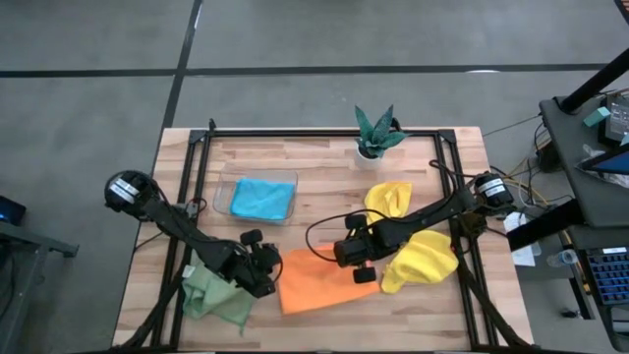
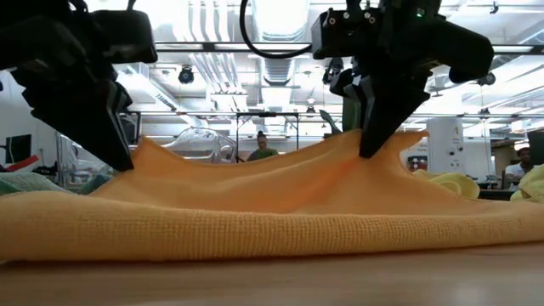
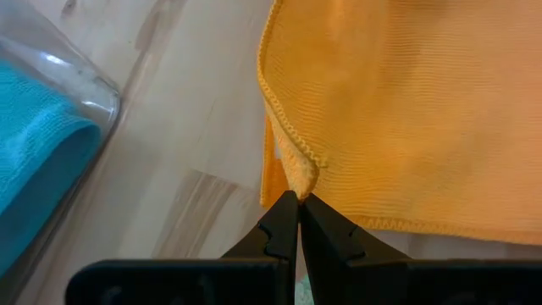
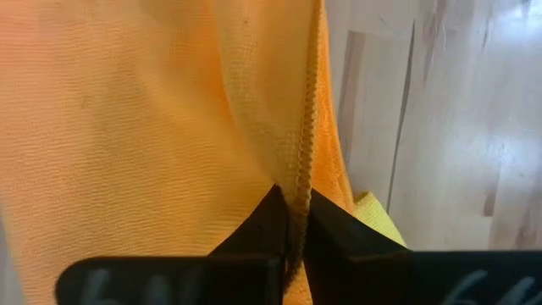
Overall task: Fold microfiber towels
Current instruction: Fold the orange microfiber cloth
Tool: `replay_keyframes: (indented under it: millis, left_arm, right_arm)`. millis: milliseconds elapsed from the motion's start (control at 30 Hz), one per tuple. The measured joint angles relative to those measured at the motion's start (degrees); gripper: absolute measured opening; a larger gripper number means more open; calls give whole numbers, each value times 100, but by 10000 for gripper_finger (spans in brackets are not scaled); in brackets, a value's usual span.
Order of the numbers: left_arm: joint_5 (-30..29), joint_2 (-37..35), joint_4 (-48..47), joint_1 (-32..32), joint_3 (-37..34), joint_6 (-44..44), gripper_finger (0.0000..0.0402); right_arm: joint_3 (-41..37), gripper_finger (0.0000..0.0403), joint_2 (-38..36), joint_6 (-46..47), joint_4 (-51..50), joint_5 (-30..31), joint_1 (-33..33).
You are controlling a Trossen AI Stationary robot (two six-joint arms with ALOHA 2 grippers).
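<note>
Right now both arms reach low toward the middle of the wooden table (image 1: 324,162), each bent down over the orange towel (image 1: 319,280) that lies spread near the front edge. The left gripper (image 1: 267,270) sits at the towel's left side with its fingers (image 3: 284,224) pinched tight on a hemmed edge, the cloth puckering up between them. The right gripper (image 1: 362,264) is at the towel's right side, likewise clamped on a stitched hem (the seam runs straight down into its closed fingers (image 4: 275,224)). From table height the fabric rises into two small peaks where it is pinched, sagging between them.

A pale green towel (image 1: 216,295) lies crumpled just beside the left arm, partly under it. Two yellow towels sit near the right arm: one (image 1: 388,200) behind it, one (image 1: 423,261) in front, which the arm partly covers. The bright blue towel (image 1: 263,199) rests inside the clear plastic tray (image 1: 224,187), well apart from the orange one. A small potted plant (image 1: 376,133) stands at the far edge.
</note>
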Motion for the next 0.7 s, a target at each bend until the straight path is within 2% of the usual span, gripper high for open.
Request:
replay_keyframes:
  millis: [233,400,533,700]
  left_arm:
    - [-2,0,273,0,-97,-4,0]
    - [-57,0,267,4,-106,-10,5]
    - [-63,0,260,4,-104,-19,35]
    - [-63,0,245,4,-104,-22,95]
  right_arm:
    - [0,53,0,38,-6,1,-49]
    - [0,56,0,42,-54,-7,-86]
    - [0,57,0,44,-104,-5,-86]
    - [0,57,-30,71,-198,25,-86]
